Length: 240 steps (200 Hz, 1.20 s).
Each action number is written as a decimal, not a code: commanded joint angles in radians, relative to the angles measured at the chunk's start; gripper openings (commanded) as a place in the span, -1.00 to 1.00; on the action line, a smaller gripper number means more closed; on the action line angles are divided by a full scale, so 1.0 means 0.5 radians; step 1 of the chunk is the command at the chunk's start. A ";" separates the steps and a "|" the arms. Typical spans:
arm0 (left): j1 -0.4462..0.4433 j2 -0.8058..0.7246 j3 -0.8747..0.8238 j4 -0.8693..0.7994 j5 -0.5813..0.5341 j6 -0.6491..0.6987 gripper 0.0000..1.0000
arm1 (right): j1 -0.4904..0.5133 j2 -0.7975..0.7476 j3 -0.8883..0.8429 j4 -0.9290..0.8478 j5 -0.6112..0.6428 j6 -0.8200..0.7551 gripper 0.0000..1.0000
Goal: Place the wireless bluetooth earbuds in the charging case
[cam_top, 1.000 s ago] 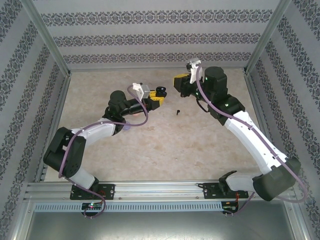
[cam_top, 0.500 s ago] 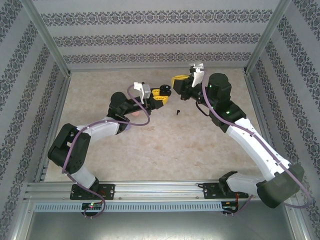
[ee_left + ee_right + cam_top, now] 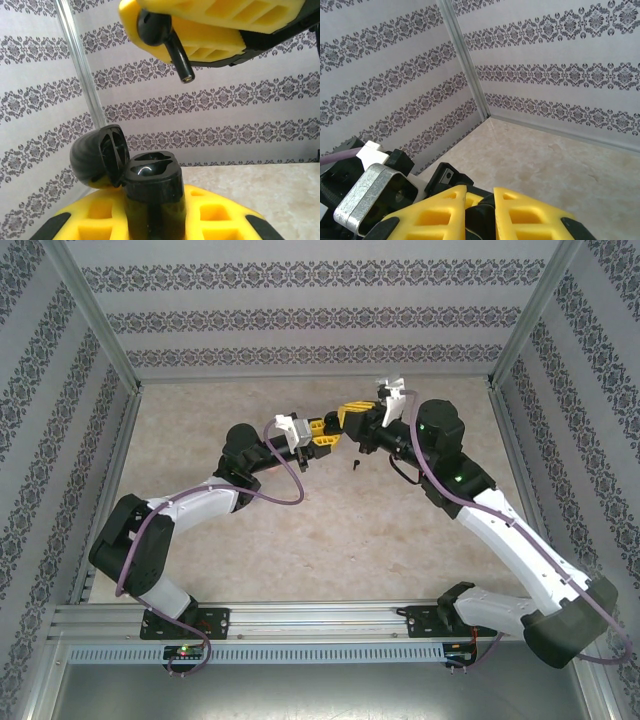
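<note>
My left gripper [image 3: 322, 430] is shut on the black charging case [image 3: 152, 192], which stands upright between its yellow fingers with its lid [image 3: 96, 156] swung open to the left and its wells showing dark. My right gripper [image 3: 350, 416] is shut on a black earbud [image 3: 161, 31], held just above and slightly right of the case mouth with its stem [image 3: 180, 62] slanting down. In the right wrist view the same earbud [image 3: 481, 221] sits between that gripper's yellow fingers [image 3: 442, 210]. A second black earbud [image 3: 355, 464] lies loose on the table below the two grippers.
The beige table [image 3: 330, 530] is enclosed by patterned walls and a metal frame post [image 3: 465, 60]. The left arm's wrist camera mount [image 3: 370, 192] is close to my right gripper's left side.
Both grippers have drawn together at mid-table: the left one moved right with the case, and the right one came left with the earbud.
</note>
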 commanded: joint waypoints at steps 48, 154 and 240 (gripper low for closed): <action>-0.021 -0.068 0.019 -0.023 0.000 0.102 -1.00 | 0.057 0.013 -0.045 0.115 0.031 0.051 -0.66; -0.019 -0.105 0.027 0.045 0.047 -0.003 -1.00 | 0.070 0.143 -0.034 0.168 0.064 0.051 -0.67; -0.033 -0.142 0.018 0.042 0.058 -0.020 -1.00 | 0.065 0.194 -0.031 0.194 0.014 0.084 -0.68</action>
